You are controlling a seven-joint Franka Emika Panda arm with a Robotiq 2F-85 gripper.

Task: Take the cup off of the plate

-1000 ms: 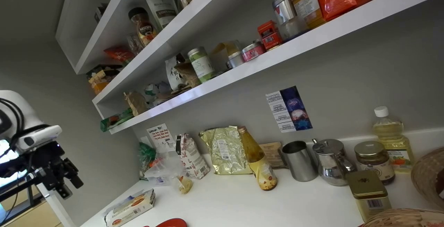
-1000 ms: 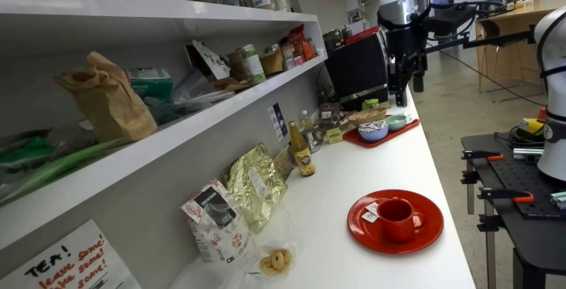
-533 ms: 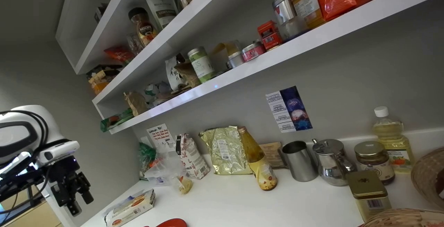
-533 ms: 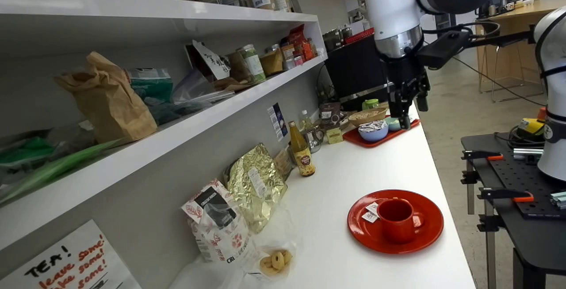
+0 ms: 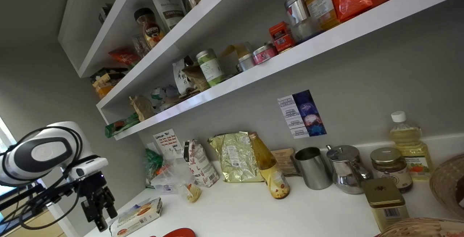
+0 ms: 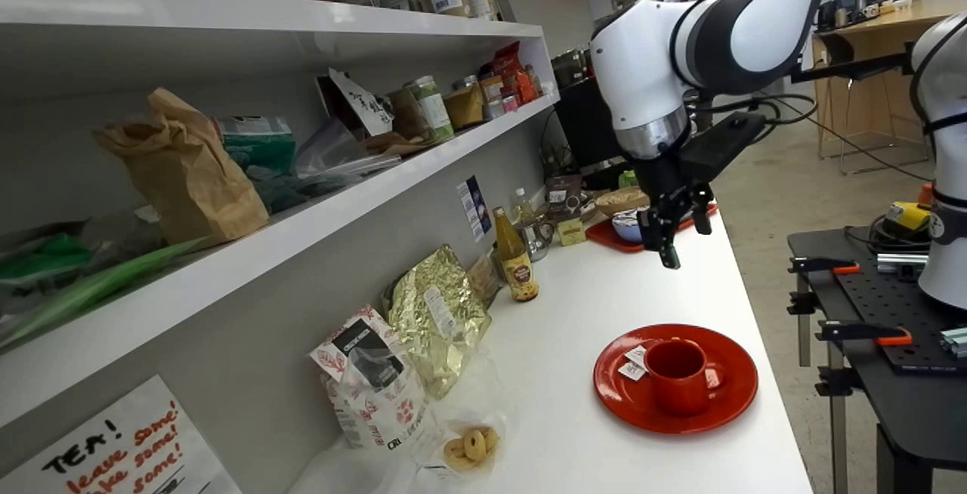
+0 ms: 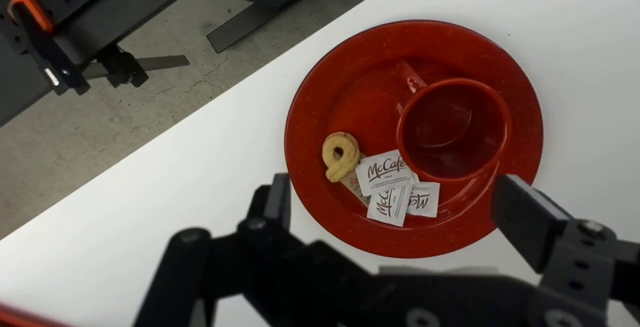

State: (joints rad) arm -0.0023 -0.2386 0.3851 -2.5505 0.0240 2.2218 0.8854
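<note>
A red cup [image 6: 678, 381] stands upright on a round red plate [image 6: 619, 403] on the white counter. In the wrist view, the cup [image 7: 454, 129] sits toward the upper right of the plate [image 7: 410, 242], its handle pointing to the upper left. White paper packets [image 7: 388, 207] and a ring-shaped cookie [image 7: 340, 154] lie on the plate beside it. My gripper [image 6: 686, 242] is open and empty, above the counter and behind the plate. In the wrist view, the fingers [image 7: 397, 197] are wide apart. In an exterior view, only an edge of the plate [image 5: 181, 233] shows; the cup is out of view.
A white shelf [image 6: 325, 214] overhangs the counter along the wall. A bottle [image 6: 517, 256], a gold bag [image 6: 438, 320] and a bag with rings [image 6: 472, 447] stand on the wall side. A red tray [image 6: 604, 237] with bowls is behind. A black table [image 6: 876, 403] stands beyond the counter's edge.
My arm has come down and moved closer to the plate, with the gripper still open. In an exterior view it has moved right and down. The cup and plate have not moved.
</note>
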